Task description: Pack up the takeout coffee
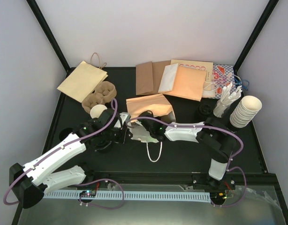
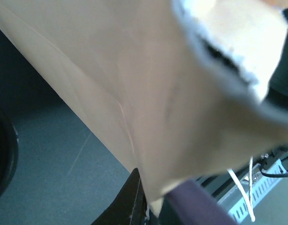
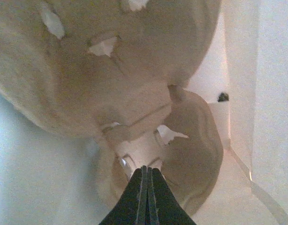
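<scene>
Black table (image 1: 181,157) under white walls (image 1: 148,28), peach paper bag (image 1: 148,104) at centre frame, left hand (image 1: 123,132) and right hand (image 3: 146,171) meeting at its lower edge, both pinched fully closed; nothing visible between right fingers (image 3: 155,201), left grip on bag unclear. Takeout coffee: position impossible to tell.

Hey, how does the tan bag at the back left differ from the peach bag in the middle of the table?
The tan bag lies flat and folded at the back left; the peach bag sits mid-table, rumpled and bulging partly open. The tan bag is a yellowish tan; the peach bag is orange-pink. Both are plain paper bags.
</scene>
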Controlling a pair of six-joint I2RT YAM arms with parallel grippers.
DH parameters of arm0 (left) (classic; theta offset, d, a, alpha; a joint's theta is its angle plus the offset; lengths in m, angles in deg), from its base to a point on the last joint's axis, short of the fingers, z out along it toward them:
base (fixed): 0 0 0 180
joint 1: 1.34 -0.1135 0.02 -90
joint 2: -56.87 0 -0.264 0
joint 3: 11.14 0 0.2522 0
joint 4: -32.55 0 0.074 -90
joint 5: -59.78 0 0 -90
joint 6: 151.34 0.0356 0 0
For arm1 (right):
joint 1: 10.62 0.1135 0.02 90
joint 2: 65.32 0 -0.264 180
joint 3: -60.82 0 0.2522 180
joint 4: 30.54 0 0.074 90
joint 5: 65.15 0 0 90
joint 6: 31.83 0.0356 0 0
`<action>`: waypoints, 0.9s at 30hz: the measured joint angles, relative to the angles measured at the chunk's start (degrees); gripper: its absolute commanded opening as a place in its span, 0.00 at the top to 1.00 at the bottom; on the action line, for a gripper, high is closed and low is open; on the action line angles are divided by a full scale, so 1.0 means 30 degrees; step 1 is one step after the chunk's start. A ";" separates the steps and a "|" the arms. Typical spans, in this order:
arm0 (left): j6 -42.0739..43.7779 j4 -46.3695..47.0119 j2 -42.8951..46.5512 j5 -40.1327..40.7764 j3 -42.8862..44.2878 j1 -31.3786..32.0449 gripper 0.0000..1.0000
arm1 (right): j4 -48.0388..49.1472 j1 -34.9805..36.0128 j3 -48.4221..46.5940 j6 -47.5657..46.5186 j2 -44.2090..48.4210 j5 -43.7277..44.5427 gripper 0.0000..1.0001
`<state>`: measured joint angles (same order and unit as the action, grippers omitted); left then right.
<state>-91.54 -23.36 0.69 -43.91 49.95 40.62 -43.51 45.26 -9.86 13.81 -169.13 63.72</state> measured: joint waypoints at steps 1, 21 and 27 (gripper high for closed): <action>-0.0015 0.0036 0.0015 -0.0095 0.0000 0.0007 0.99 | -0.0087 -0.0036 0.0087 0.0087 0.0168 0.0007 0.99; -0.0211 -0.0729 0.0379 -0.3060 0.2834 0.0058 0.18 | -0.3563 -0.0109 0.2120 0.2266 0.4532 -0.0860 0.99; 0.0780 -0.1749 -0.0036 -0.1698 0.6506 -0.1413 0.02 | -0.3570 -0.0080 0.2127 0.2259 0.4532 -0.1180 0.99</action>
<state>-89.20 -28.60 0.58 -49.01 69.47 36.38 -54.22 45.02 -3.48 20.59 -155.53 60.18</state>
